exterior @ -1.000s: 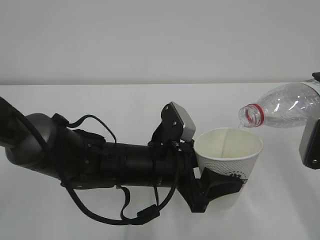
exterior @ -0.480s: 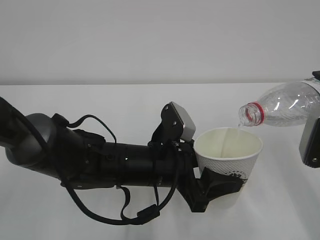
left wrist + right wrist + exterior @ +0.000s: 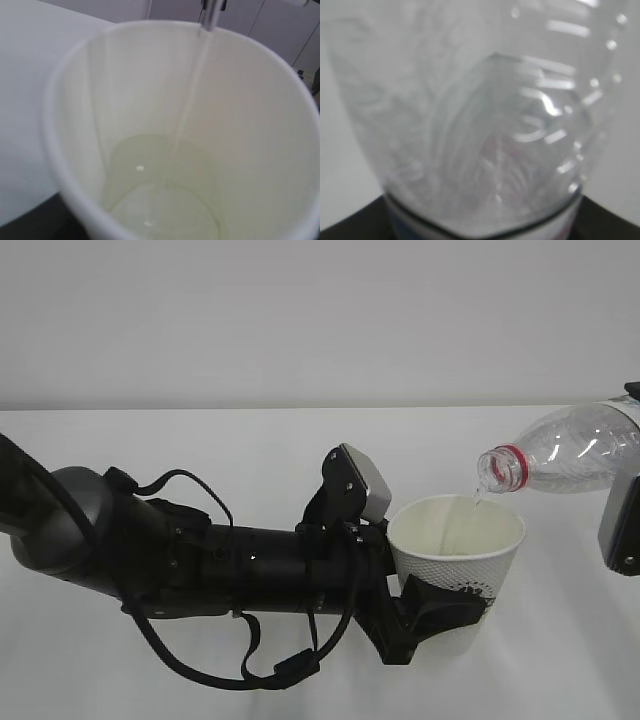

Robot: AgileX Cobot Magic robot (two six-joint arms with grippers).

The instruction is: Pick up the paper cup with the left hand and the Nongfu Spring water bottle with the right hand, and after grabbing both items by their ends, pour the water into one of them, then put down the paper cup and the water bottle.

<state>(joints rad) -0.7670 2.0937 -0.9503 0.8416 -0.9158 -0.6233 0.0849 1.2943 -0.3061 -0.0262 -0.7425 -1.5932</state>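
Left hand clamps thin, crushable paper cup low; right hand holds light, slippery Nongfu Spring water bottle base-end, pouring water.

White table, plain matte top, runs the full width under both arms and meets a pale wall behind. Nothing seen lying directly on it. Bare surface spreads behind and to the left of the left hand; soft shadow falls just below that hand, toward the near edge.
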